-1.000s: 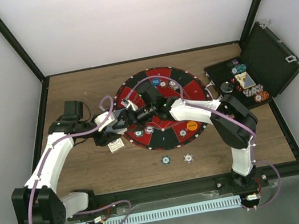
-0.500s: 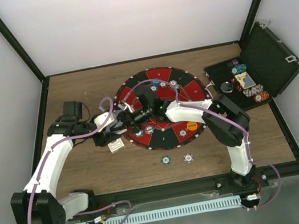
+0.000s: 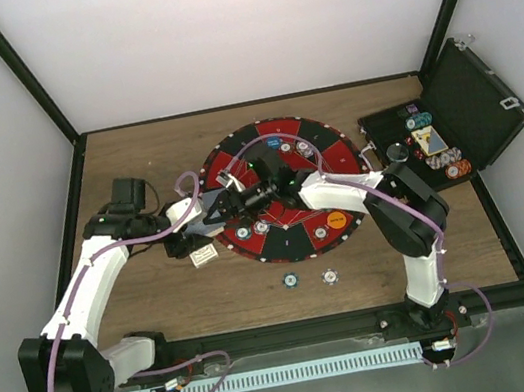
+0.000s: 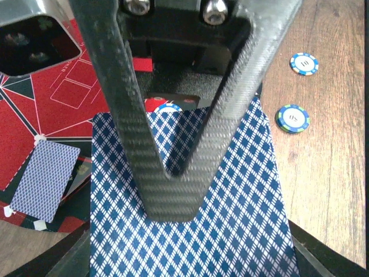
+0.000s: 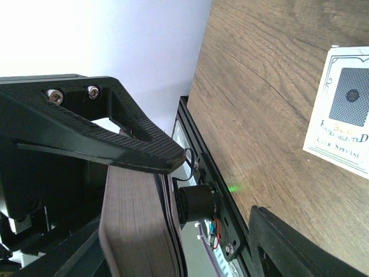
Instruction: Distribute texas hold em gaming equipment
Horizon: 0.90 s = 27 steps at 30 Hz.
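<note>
A deck of blue-diamond-backed cards (image 4: 230, 231) sits in my left gripper (image 4: 173, 202), which is shut on it, a finger of my right gripper lying across its top. From above, that left gripper (image 3: 204, 228) hangs over the left edge of the round red-and-black mat (image 3: 337, 157). My right gripper (image 3: 244, 199) meets it from the right. In the right wrist view the deck's edge (image 5: 135, 231) lies under the upper finger (image 5: 115, 144); the lower finger (image 5: 288, 242) stands well apart, so the jaws are open. A single card (image 4: 45, 179) lies face down on the mat.
Two chips (image 3: 289, 280) (image 3: 329, 276) lie on the wood in front of the mat. An orange button (image 3: 336, 220), a blue button (image 3: 274, 141) and several chips rest on the mat. The card box (image 3: 203, 255) lies left of it. The open black case (image 3: 470, 108) stands at right.
My right gripper has stayed at the deck and its jaws have narrowed. The left gripper has stayed put, shut on the deck.
</note>
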Each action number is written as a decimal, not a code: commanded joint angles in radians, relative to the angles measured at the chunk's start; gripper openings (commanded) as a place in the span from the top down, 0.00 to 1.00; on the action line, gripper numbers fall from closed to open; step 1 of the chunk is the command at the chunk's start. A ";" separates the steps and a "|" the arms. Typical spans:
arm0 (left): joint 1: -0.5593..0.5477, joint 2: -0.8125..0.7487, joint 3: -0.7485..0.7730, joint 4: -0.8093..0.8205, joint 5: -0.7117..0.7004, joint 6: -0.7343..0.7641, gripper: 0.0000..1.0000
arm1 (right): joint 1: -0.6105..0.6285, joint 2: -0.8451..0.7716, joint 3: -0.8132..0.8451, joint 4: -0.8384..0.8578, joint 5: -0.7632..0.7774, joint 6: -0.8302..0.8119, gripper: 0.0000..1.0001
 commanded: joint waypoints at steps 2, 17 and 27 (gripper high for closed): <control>0.004 -0.034 0.013 0.003 0.051 0.029 0.95 | -0.037 -0.037 -0.012 -0.124 0.029 -0.066 0.41; 0.003 -0.039 0.011 -0.001 0.039 0.039 0.95 | -0.076 -0.088 -0.020 -0.213 0.041 -0.127 0.53; 0.003 -0.035 -0.003 0.012 0.021 0.037 0.95 | -0.076 -0.163 -0.013 -0.196 0.035 -0.093 0.76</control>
